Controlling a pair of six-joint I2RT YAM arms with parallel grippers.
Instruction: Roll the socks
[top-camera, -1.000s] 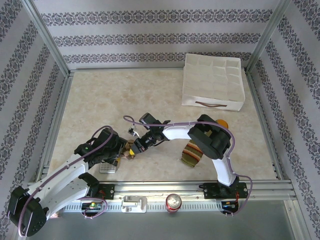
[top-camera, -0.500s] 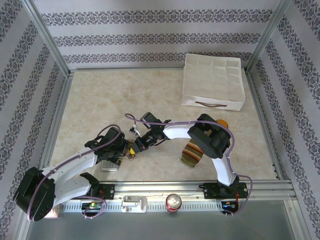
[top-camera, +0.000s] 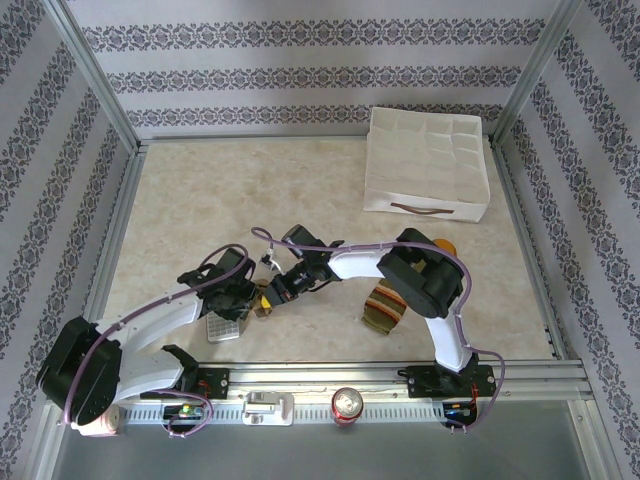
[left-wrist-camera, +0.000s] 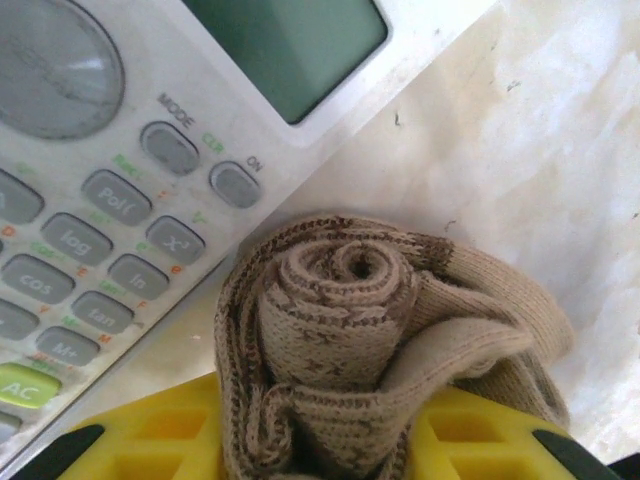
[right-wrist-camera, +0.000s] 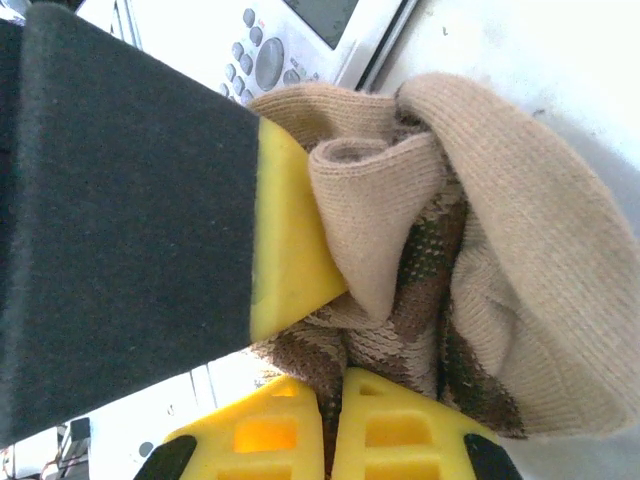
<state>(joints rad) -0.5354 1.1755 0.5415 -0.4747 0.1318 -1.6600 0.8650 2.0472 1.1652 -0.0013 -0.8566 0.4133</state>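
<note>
We have the argyle sock (left-wrist-camera: 350, 330) wound into a spiral at seven o'clock on the table (top-camera: 200, 200), beside the calculator (left-wrist-camera: 120, 200) — left gripper (left-wrist-camera: 320, 445) clasping the roll, right gripper (right-wrist-camera: 330, 430) pinching its fabric. The olive striped sock (top-camera: 383, 308), at five o'clock, seems yet to be rolled — the right arm hides most of it.

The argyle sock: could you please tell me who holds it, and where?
The argyle sock is held twice: left fingers squeeze the roll's sides, right fingers pinch fabric at its edge.
</note>
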